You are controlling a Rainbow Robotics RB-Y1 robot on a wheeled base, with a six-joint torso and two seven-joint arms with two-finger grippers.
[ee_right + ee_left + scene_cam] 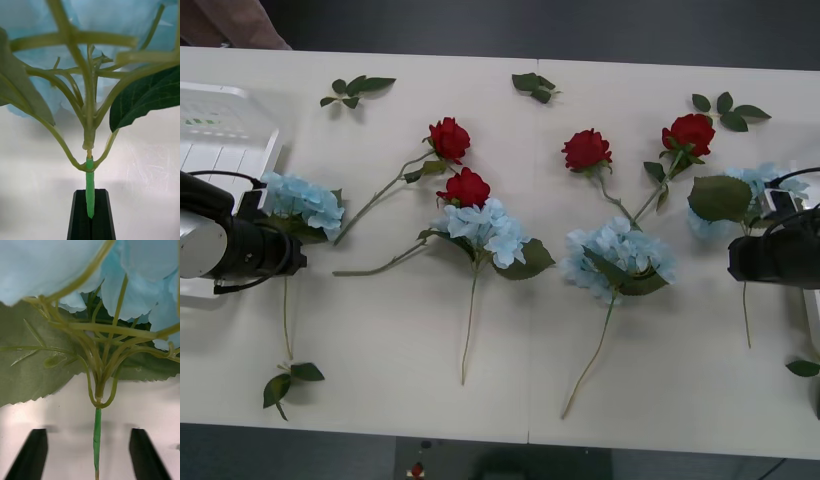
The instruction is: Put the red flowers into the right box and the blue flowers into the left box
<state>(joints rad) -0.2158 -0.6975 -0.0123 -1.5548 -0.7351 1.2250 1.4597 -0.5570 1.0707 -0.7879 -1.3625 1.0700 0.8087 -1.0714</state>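
Several red flowers [466,187] lie across the middle and back of the table. Between them lie two blue flowers [485,230]. My left gripper [280,256] hovers at the far left over another blue flower [302,200]; in the left wrist view this gripper [90,457] is open, its black fingers [32,455] either side of the green stem [97,435]. My right gripper [746,262] is at the far right by a fourth blue flower [762,185]. The right wrist view has that gripper [90,215] shut on this flower's stem [89,180]. The left box [220,130] stands back left. An edge of the right box [814,315] shows at far right.
Loose green leaf sprigs lie along the back of the table [355,90] [535,87] [728,108], and one leaf [802,368] lies near the right edge. Long stems [470,320] [590,360] reach toward the table's front edge [500,432].
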